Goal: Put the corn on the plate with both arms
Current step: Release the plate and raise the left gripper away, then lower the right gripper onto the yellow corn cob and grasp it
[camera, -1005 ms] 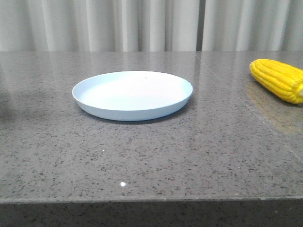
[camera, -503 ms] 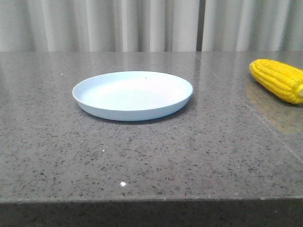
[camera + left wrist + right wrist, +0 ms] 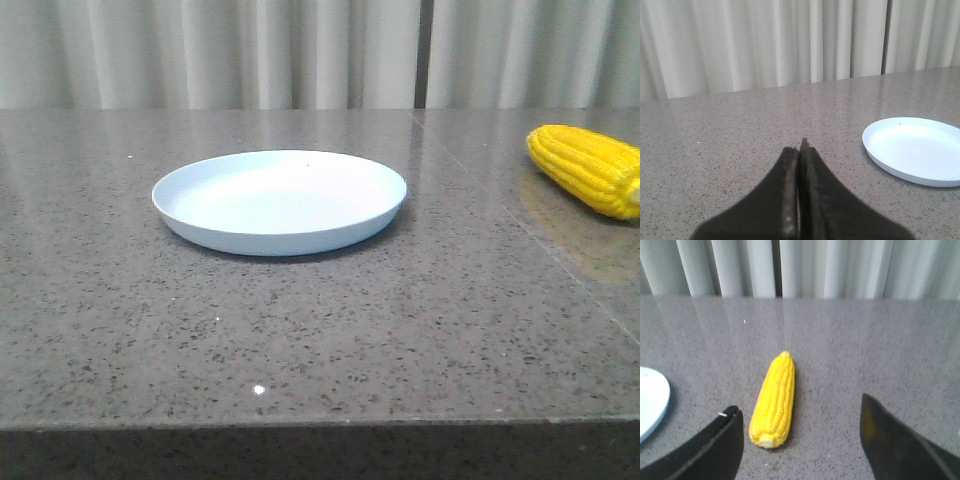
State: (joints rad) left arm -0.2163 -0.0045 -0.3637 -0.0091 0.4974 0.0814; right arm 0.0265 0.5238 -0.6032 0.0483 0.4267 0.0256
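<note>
We find nothing displaced on the table [image 3: 320, 340] since the earlier front frames: plate and corn occupy the same places; only a faint shadow at the far left edge, seen a second ago, is gone.

Nearest in the front view is speckled grey polished stone, its front edge running across the bottom. Beyond it sits the plate [image 3: 280, 202], round, shallow, pale blue, smooth, with a low raised rim. Well apart to its right lies the corn [image 3: 588, 168], bright yellow with ribbed kernel rows, its near end cut off by the frame edge. Pale pleated curtains [image 3: 250, 50] close the background.

We note the left gripper [image 3: 801, 150] with jaws pressed together, holding nothing, the plate beyond and to one side. The right gripper [image 3: 800, 440] has jaws spread wide; the corn lies on the table ahead between them, untouched, stub end nearest. Both arms are absent from the front view.
</note>
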